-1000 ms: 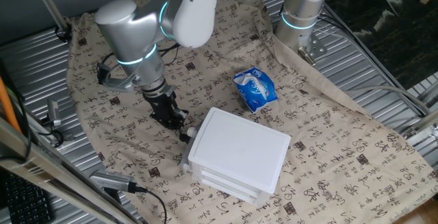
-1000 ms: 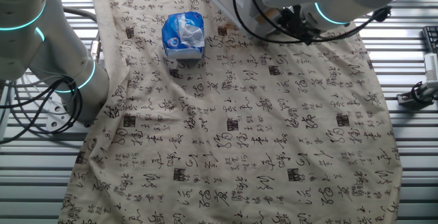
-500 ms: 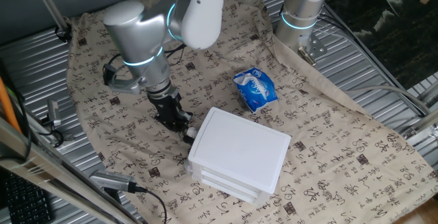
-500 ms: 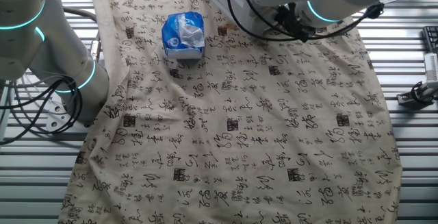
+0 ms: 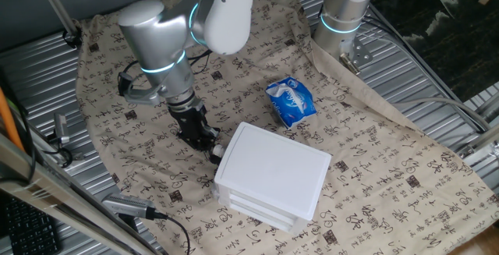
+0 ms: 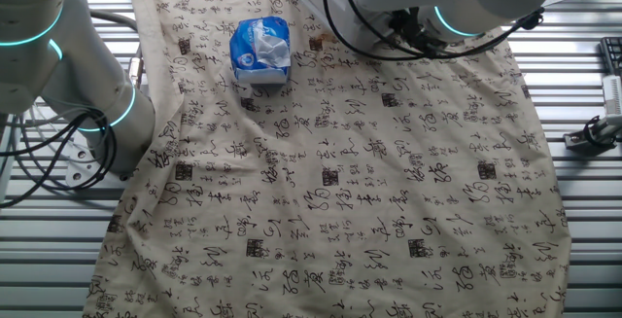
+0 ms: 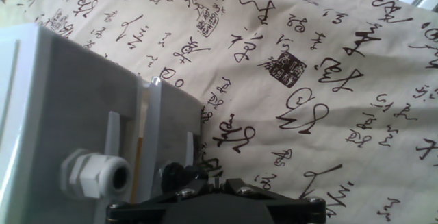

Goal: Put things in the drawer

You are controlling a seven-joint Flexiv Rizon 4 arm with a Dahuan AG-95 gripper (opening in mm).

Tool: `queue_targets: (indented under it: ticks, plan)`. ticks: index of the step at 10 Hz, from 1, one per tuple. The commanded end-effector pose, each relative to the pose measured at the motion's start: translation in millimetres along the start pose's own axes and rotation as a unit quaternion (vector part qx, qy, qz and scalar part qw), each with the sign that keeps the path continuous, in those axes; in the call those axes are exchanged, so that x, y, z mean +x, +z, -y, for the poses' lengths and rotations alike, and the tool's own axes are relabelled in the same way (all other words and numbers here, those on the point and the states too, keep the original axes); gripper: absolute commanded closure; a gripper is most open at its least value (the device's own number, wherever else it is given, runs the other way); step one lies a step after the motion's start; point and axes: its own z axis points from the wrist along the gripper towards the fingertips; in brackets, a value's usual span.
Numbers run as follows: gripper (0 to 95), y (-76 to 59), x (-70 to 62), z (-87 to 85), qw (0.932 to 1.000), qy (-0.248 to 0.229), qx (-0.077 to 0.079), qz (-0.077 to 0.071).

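Observation:
The white drawer unit (image 5: 273, 178) stands mid-table with all drawers looking pushed in. My gripper (image 5: 209, 144) is a little above the cloth, right against the unit's front left face. In the hand view the unit's grey-white front (image 7: 75, 107) fills the left side. A pale knob (image 7: 96, 176) sticks out of it, and a small dark knob (image 7: 172, 173) sits just left of my gripper (image 7: 217, 180). The two fingertips are together with only a thin slit between them and nothing held. No wooden block shows in any view.
A blue and white packet (image 5: 290, 100) lies on the patterned cloth behind the unit; it also shows in the other fixed view (image 6: 260, 51). A second arm's base (image 5: 343, 17) stands at the back right. Ribbed metal table (image 5: 47, 76) surrounds the cloth.
My arm and gripper shifted slightly right, closer to the unit's front, between one second ago and half a second ago. Since then nothing has visibly moved.

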Motion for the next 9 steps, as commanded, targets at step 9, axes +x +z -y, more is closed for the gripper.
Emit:
queue_targets:
  ticks: [9]
  plan:
    - [95.0, 8.2, -5.8, -12.1, 0.9998, -0.008, -0.002, 0.021]
